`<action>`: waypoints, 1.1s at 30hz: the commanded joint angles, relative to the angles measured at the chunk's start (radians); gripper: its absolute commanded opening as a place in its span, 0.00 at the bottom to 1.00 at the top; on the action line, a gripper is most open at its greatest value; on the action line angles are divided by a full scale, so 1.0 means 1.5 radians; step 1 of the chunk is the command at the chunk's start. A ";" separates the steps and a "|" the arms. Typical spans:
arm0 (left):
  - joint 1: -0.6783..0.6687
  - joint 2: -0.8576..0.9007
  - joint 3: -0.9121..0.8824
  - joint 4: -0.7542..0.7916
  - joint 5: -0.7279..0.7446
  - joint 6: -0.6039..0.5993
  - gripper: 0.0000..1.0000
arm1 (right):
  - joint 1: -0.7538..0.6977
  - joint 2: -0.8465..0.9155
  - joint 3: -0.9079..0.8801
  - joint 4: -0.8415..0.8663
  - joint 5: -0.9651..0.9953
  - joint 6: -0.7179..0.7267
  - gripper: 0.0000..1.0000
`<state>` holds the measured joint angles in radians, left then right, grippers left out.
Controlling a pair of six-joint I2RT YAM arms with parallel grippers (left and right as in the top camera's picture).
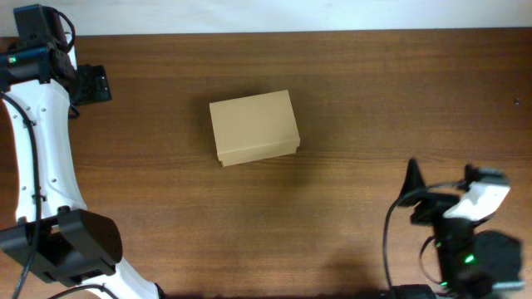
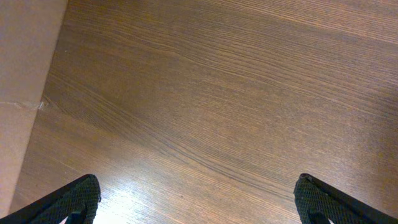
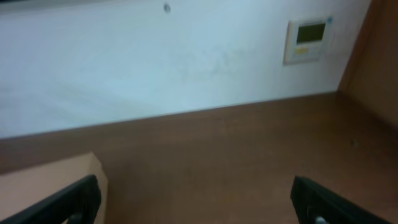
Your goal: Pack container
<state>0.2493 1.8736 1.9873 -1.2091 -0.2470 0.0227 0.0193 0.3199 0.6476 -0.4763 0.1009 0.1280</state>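
The container [image 1: 253,126], a plain tan cardboard box with its lid closed, sits on the wooden table a little left of centre. Its corner also shows at the lower left of the right wrist view [image 3: 46,180]. My left gripper [image 1: 98,83] is at the far left back of the table, well away from the box. In its wrist view it [image 2: 196,193] is open and empty over bare wood. My right gripper [image 1: 411,178] is near the front right, apart from the box. In its wrist view it [image 3: 196,196] is open and empty. No tape rolls are in view.
A tan surface [image 2: 22,93] with a seam fills the left edge of the left wrist view; I cannot tell what it is. A white wall with a small control panel [image 3: 309,38] stands behind the table's back edge.
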 commanded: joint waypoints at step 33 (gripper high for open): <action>0.002 -0.006 0.010 0.000 -0.003 0.003 1.00 | 0.000 -0.212 -0.362 0.088 0.003 0.002 0.99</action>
<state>0.2493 1.8736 1.9877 -1.2087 -0.2474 0.0227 0.0193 0.0154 0.1154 -0.3504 0.1005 0.1284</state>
